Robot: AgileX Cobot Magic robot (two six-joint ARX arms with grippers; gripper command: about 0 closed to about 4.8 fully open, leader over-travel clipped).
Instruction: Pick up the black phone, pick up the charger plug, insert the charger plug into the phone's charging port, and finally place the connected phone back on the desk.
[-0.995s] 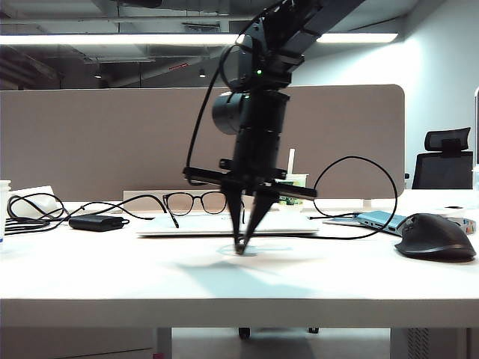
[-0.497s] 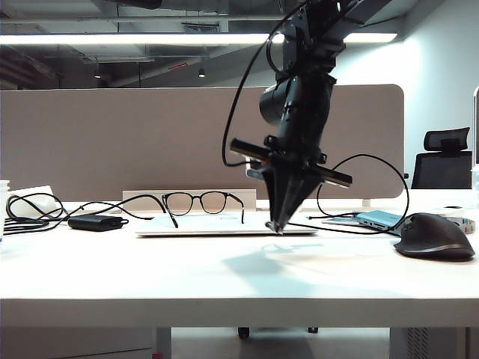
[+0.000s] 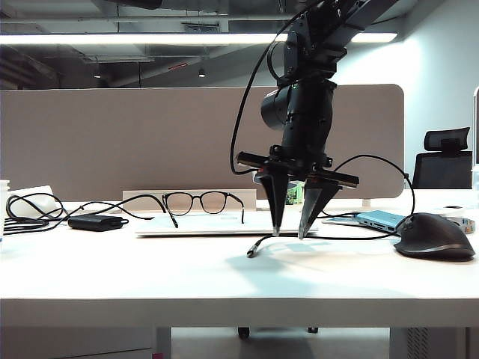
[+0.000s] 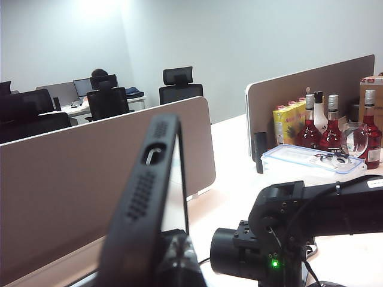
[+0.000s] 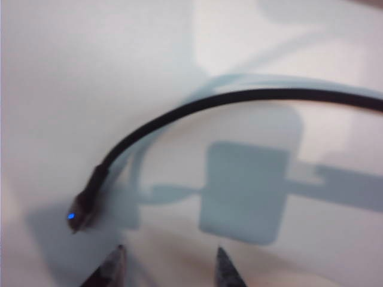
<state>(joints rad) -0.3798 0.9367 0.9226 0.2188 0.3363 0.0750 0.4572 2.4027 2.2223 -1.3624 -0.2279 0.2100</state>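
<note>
The left hand (image 4: 157, 263) grips the phone (image 4: 146, 197) aloft. The right hand (image 3: 293, 233) hangs open over the worktop (image 3: 150, 277); the plug (image 5: 82, 210) lies loose, so grasping and insertion remain.

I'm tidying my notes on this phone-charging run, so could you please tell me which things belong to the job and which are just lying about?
Job:
- phone, shut in the raised left gripper
- charger plug, lying free
- right gripper, open above the desk

Lying about:
- glasses
- mouse
- bottles
</note>
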